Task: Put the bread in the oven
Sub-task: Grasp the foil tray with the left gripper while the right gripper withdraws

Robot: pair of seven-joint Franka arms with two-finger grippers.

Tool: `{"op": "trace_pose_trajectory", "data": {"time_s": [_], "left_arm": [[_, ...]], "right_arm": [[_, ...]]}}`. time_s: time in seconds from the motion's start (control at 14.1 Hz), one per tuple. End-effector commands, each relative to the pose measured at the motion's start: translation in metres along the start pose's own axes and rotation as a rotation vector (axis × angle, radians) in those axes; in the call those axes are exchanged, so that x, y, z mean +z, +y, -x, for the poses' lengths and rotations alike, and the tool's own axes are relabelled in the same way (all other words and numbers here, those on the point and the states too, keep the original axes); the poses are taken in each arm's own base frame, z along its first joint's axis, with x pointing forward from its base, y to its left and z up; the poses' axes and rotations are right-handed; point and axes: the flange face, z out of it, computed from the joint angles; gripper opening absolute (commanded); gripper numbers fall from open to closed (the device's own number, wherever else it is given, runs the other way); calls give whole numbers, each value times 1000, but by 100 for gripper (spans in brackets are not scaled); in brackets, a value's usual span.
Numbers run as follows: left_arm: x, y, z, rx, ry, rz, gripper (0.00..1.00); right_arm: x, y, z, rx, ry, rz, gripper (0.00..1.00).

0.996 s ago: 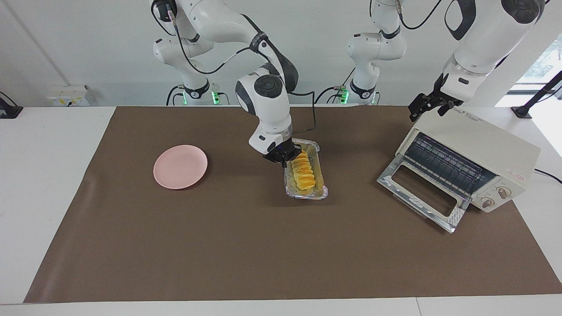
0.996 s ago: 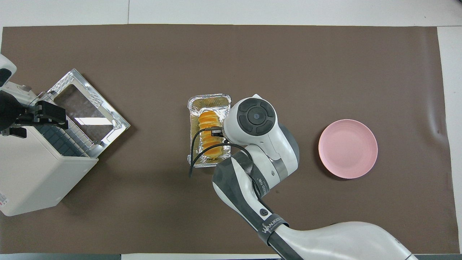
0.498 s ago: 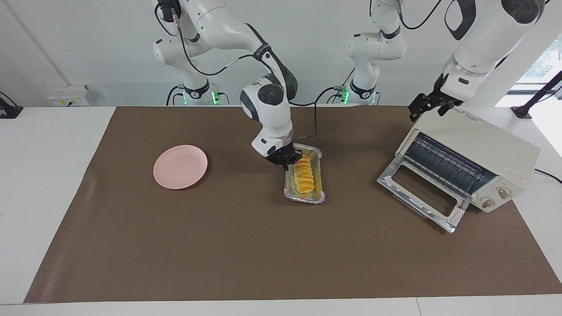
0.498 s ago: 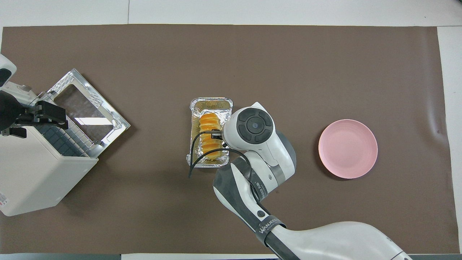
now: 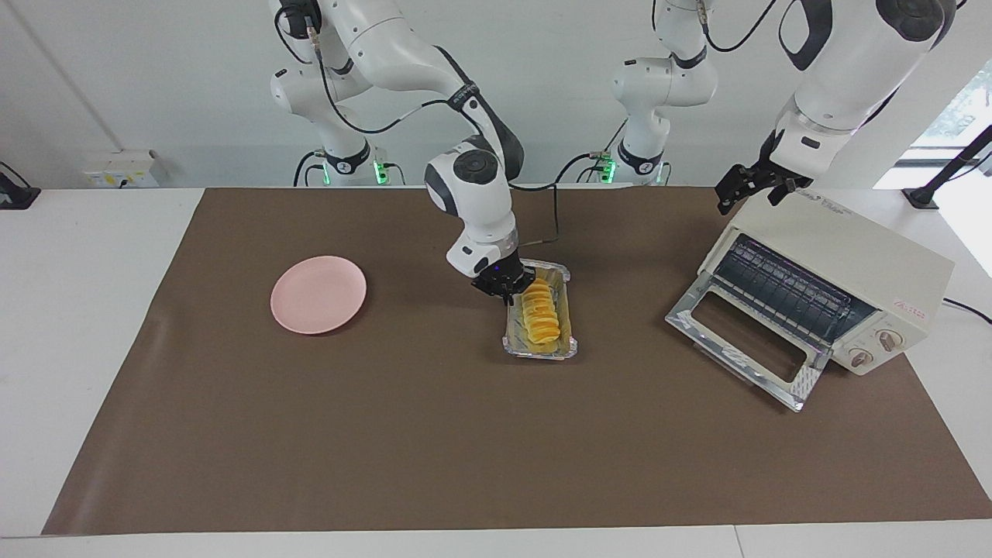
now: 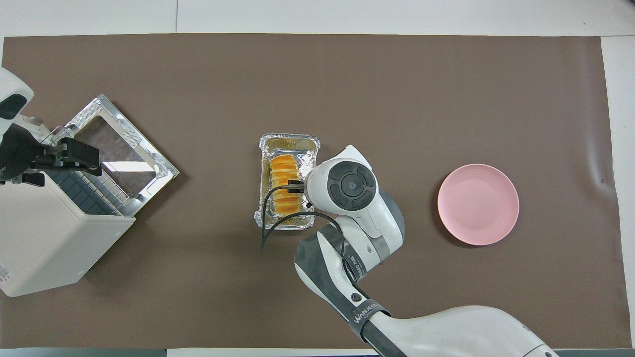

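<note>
With the bread (image 5: 539, 314) lying in the foil tray (image 5: 570, 353) mid-table, keep the right gripper (image 5: 505, 285), fingers just starting to open, at the tray's rim beside the loaf so the tray stays put; the oven (image 5: 845, 271) stands open.

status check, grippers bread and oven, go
Right gripper down at the foil tray, by the bread lying in it. Left gripper over the oven top, waiting. Oven door down, rack clear.
</note>
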Motion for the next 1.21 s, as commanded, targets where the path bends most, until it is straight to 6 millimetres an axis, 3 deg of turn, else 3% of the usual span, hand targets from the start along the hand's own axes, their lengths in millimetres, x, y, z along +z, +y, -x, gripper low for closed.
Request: {"op": "trace_pose_trajectory", "data": {"time_s": [0.0,0.14,0.21,0.43,0.57,0.78,1.0,1.14], "left_arm": [[-8,40,9,43,58,22,100],[-11,69,12,75,89,32,100],[-10,97,19,117,103,44,100],[32,196,24,152,109,50,100],[67,244,26,137,102,44,100],[117,282,16,164,107,55,100],[149,293,4,164,108,59,100],[166,316,20,194,105,58,100]], "right_arm": [[-4,3,2,-14,4,-14,100],[-11,2,0,-13,-4,-9,100],[-19,5,-5,-8,-17,0,100],[-70,25,-32,34,-40,21,100],[-104,45,-49,51,-39,25,100],[-136,87,-72,10,-22,26,100],[-162,140,-93,-89,-14,33,100],[-182,168,-99,-124,-7,37,100]]}}
